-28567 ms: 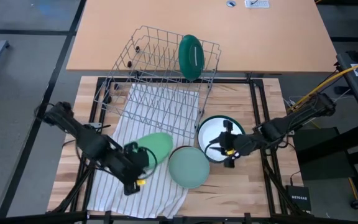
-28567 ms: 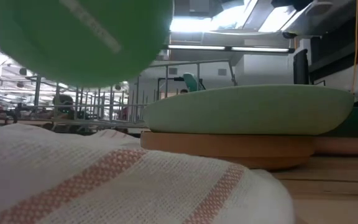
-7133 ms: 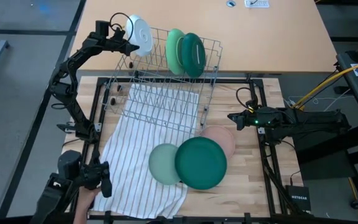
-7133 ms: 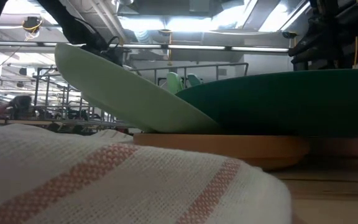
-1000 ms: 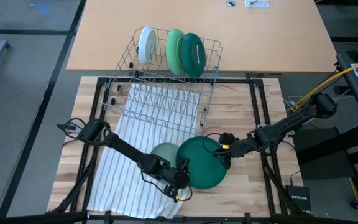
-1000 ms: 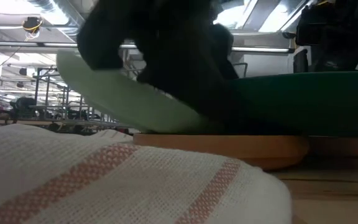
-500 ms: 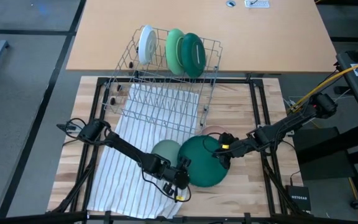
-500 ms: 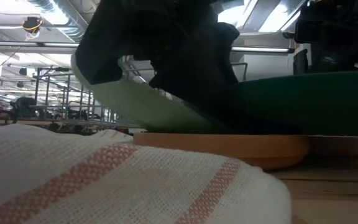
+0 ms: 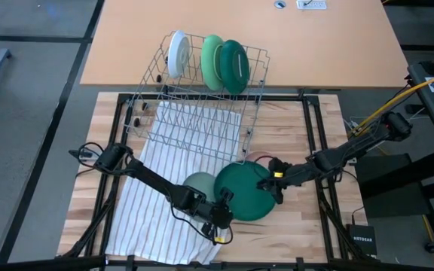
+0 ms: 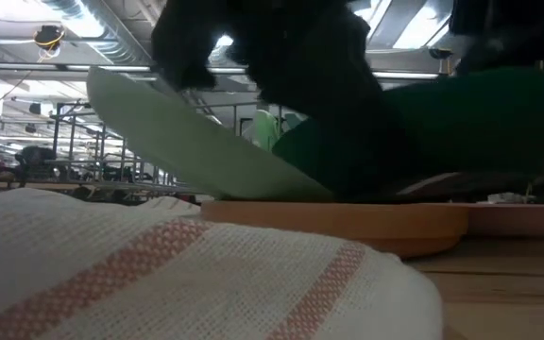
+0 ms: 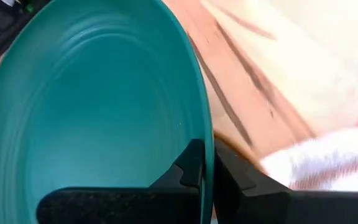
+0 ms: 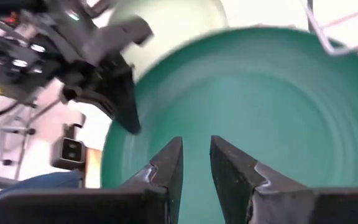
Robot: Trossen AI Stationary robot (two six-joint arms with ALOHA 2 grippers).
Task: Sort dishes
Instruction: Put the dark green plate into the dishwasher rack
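Now the left tool (image 9: 221,213) pinches the dark green plate's (image 9: 243,192) near rim; right tool (image 9: 271,183) open above it.

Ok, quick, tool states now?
Left tool: shut on the dark green plate rim.
Right tool: open over that plate, holding nothing.

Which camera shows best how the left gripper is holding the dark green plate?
Left wrist view: the left gripper is shut on the dark green plate at its rim. High view shows placement only; low view is mostly blocked.
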